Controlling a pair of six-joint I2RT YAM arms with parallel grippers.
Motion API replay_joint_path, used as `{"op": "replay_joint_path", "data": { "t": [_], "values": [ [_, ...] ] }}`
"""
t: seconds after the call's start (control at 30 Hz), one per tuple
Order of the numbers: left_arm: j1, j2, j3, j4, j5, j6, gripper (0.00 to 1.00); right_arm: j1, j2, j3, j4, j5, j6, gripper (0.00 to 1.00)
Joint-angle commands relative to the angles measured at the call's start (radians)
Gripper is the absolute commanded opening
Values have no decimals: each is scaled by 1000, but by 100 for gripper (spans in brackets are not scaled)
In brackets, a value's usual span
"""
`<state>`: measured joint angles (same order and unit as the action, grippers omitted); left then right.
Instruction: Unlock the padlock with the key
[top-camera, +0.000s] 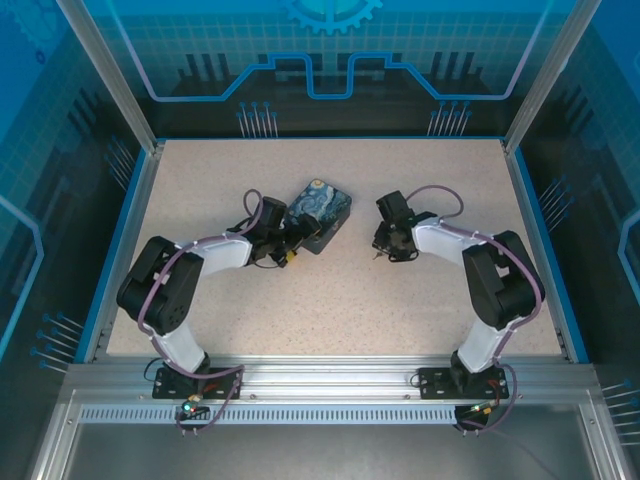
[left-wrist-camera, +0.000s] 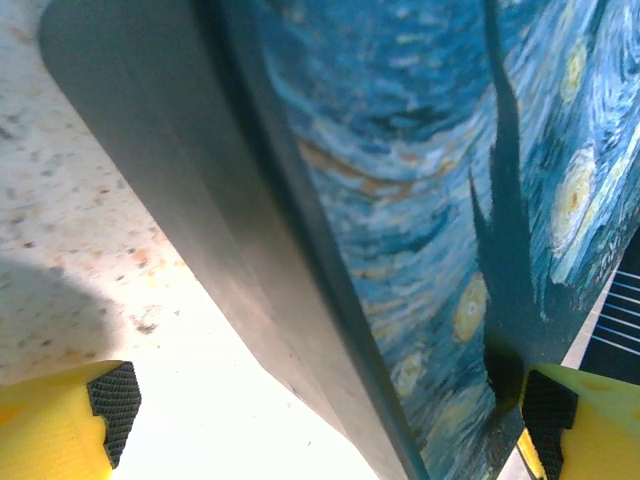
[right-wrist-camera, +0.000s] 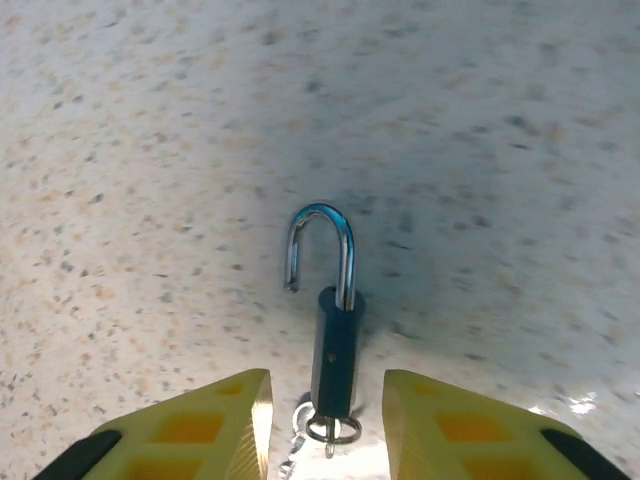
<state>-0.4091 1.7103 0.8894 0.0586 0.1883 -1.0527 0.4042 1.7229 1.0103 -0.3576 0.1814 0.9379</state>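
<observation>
Padlock (right-wrist-camera: 335, 345) laid flat on table (right-wrist-camera: 150, 150), long axis running away from R gripper (right-wrist-camera: 327, 387); open shackle (right-wrist-camera: 346, 260) pointed away, key (right-wrist-camera: 333, 428) end nearest; R jaws parted, padlock untouched; L gripper (left-wrist-camera: 330, 402) spread wide astride painted box (left-wrist-camera: 420, 200).

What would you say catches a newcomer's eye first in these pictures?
The Starry Night box comes first, vivid blue and yellow near the table's middle, between the open fingers of the left gripper. Then the padlock, lying on the speckled table between the parted yellow fingers of the right gripper, its shackle free at one end.
</observation>
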Motion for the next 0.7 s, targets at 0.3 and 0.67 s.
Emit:
{"op": "replay_joint_path", "data": {
  "t": [0.3,0.67],
  "values": [
    [10,-285,27,-287,-97,149,99,-111,-359,-85,-74,37,-102,92],
    [49,-602,0,-366,-613,534,99,-180,-448,-113,-28,377,-294,100]
  ]
}}
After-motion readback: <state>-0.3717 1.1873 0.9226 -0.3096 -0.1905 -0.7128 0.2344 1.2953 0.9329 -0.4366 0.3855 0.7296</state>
